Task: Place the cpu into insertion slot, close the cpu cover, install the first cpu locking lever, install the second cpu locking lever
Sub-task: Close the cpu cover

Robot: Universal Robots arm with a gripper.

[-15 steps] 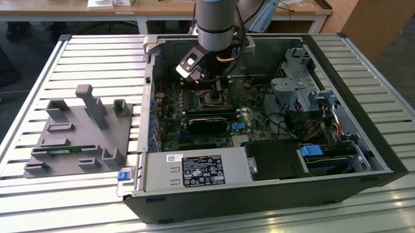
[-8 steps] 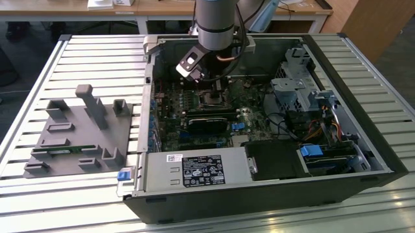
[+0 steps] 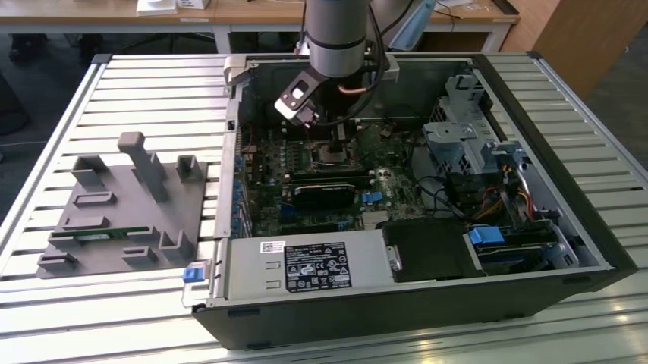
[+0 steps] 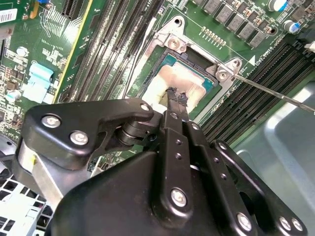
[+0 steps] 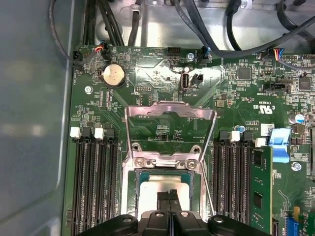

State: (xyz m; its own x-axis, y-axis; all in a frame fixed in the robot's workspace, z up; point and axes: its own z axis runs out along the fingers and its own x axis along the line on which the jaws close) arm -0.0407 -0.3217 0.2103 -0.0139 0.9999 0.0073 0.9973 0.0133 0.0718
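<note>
Slatted grey surface [image 3: 152, 83] carries an open computer case [image 3: 405, 303]. Inside, the cpu [image 5: 152, 189] lies in the insertion slot [image 4: 170, 42], with the cpu cover [image 5: 170, 109] hinged up at one side. The claw [image 4: 175, 96] has its fingers pressed together, tips at the chip's face. Any sideways drag could, I judge, skew the chip or snag the raised cover.

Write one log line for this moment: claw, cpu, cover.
claw shut, tips over cpu | cpu in insertion slot | cpu cover open, raised
</note>
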